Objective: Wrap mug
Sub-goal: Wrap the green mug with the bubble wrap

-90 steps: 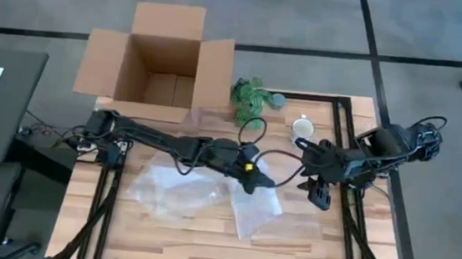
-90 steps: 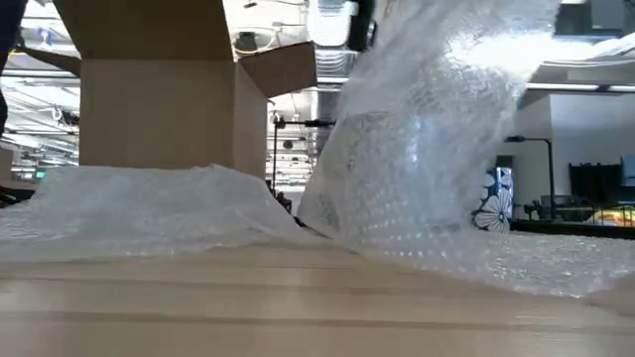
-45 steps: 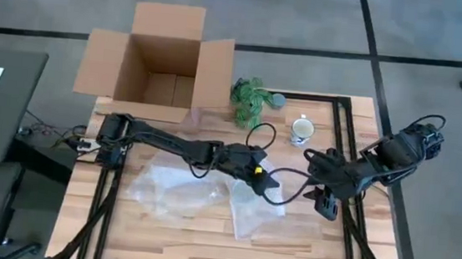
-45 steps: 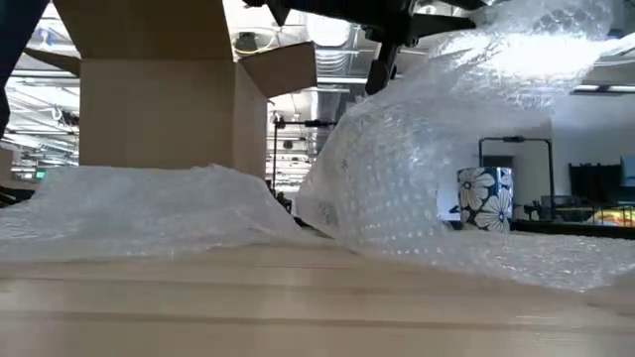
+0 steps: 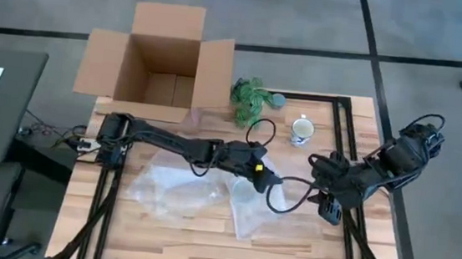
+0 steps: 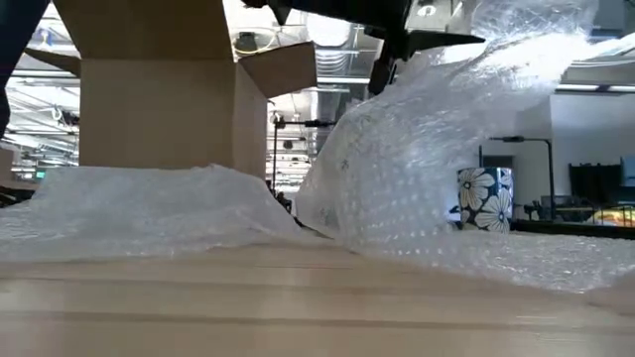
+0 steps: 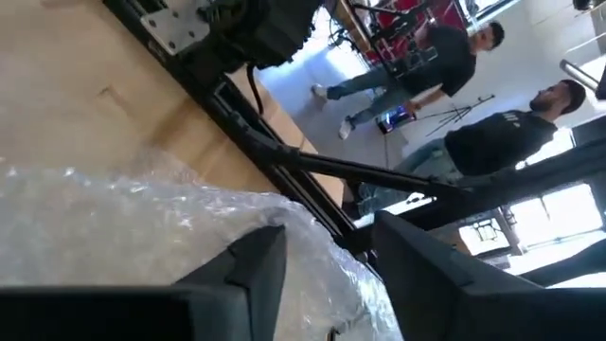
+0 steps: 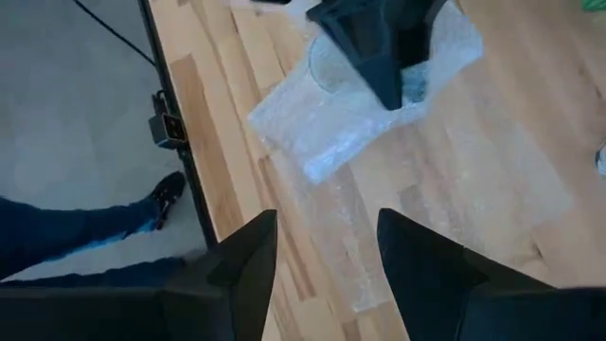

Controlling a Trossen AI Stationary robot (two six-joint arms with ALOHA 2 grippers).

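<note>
standing upright near the worktop's (image 5: 204, 249) 1 o'clock edge, the mug (image 5: 302, 130) opens straight up, its long axis vertical. the left hand (image 5: 265, 179), at centre, is open over the bubble wrap (image 5: 251, 208). the right hand (image 5: 329, 212), fingers apart, hovers at 3 o'clock. a cardboard box (image 5: 163, 56) sits at 11 o'clock, a green bundle (image 5: 250, 98) beside the mug.
</note>
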